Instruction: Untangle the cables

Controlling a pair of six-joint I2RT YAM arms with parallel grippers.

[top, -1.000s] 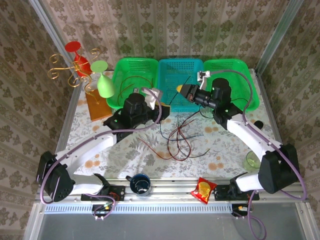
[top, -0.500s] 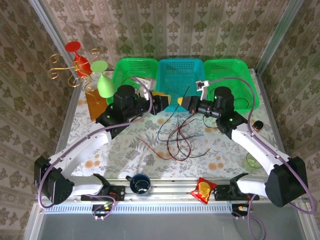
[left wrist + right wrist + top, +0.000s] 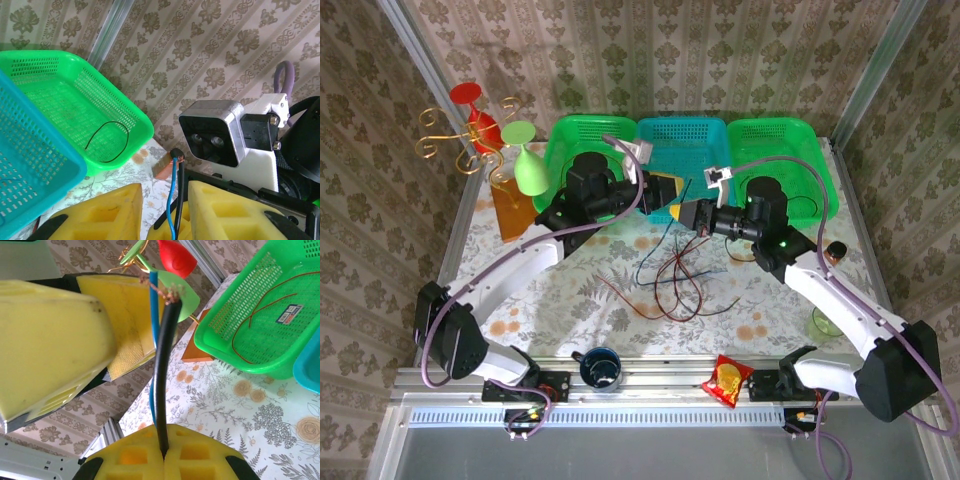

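In the middle of the desk [image 3: 520, 275], seen from above, there's a loose heap of red and dark cables [image 3: 670, 280] crossing over each other, so I'd say most of the job isn't done yet. At the back sit a left green basket [image 3: 560, 132], a blue basket [image 3: 680, 132] and a right green basket [image 3: 790, 132]. Both arms are held up over the far side of the heap, with the left fingers [image 3: 665, 190] and right fingers [image 3: 686, 212] almost tip to tip. From the left wrist, the left fingers stand open with a clear gap. A blue cable [image 3: 173, 205] and a black cable [image 3: 181, 192] run up side by side through that gap, their ends poking out above. Off to the side, the right green basket holds a single black loop [image 3: 107, 142], which looks like one already sorted. From the right wrist, the right fingers are pressed flat together with the black cable pinched in the seam. The blue one runs right alongside, and I honestly can't tell whether it's pinched too. The left green basket has one red cable [image 3: 260, 310] lying alone in it. My guess is two are out, this pair is being pulled apart, and the heap is left.
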